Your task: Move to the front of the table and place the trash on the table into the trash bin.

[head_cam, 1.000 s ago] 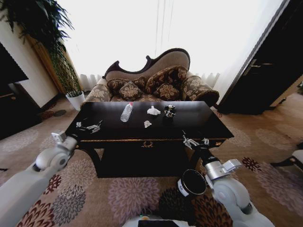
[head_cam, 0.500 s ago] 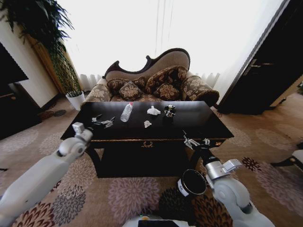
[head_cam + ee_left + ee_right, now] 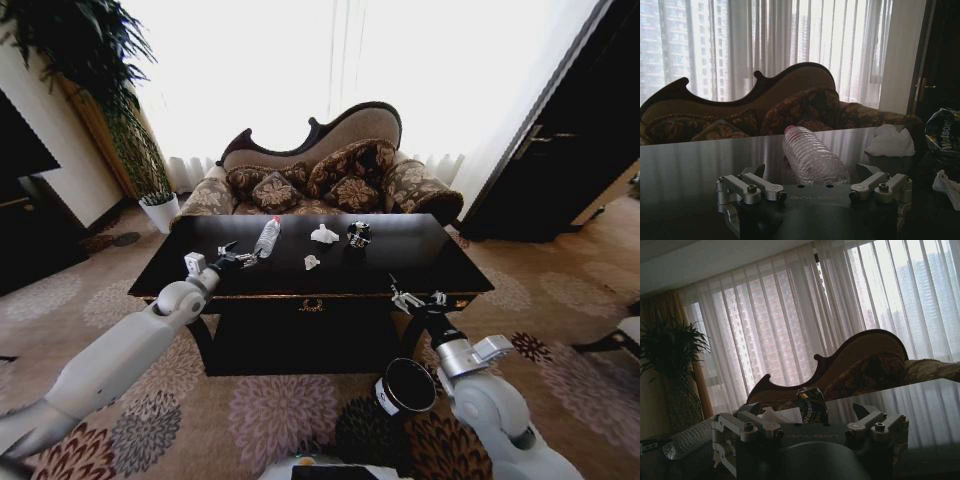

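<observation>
— Head view first: where are your hands?
— My left hand (image 3: 236, 257) is out over the counter (image 3: 420, 262), fingers spread wide and holding nothing, just short of the bottle (image 3: 267, 236) lying on its side. My right hand (image 3: 415, 299) hangs at the counter's front right edge, also open and holding nothing.
— What else lies there?
— A white tissue (image 3: 324, 235) beside a crumpled dark bag (image 3: 358, 234), and a small white scrap (image 3: 311, 262) nearer me.
— And the bin?
— The bin (image 3: 405, 386) stands on the carpet by my right arm, below the counter's front. Its inside looks black; I can't tell if anything is in it.
</observation>
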Motion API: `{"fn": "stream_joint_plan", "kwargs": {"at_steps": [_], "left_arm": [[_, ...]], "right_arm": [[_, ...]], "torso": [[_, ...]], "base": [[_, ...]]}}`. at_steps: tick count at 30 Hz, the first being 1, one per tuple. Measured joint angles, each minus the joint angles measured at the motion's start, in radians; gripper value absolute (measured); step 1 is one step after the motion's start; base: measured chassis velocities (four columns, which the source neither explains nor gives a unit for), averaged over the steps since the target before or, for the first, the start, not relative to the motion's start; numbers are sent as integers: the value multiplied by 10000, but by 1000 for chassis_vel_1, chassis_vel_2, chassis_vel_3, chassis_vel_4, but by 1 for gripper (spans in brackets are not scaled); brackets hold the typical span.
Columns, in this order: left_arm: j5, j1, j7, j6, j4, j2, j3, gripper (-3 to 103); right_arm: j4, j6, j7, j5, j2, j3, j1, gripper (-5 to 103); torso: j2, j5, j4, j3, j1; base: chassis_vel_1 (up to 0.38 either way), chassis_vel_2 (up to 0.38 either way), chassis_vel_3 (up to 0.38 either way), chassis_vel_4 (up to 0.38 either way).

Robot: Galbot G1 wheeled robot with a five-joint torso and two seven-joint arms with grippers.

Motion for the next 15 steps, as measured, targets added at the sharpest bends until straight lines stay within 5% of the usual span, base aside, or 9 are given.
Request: {"fn": "stream_joint_plan", "kwargs": {"at_steps": [15], "left_arm": [[237,-1063,394,-396,1349,-1004,1094,100]], "right_arm": [[-31,6,-23,83,-81,203,-153,100]], "torso": [[0,1,-2,0,0]], "base": [[0,0,0,0]]}}
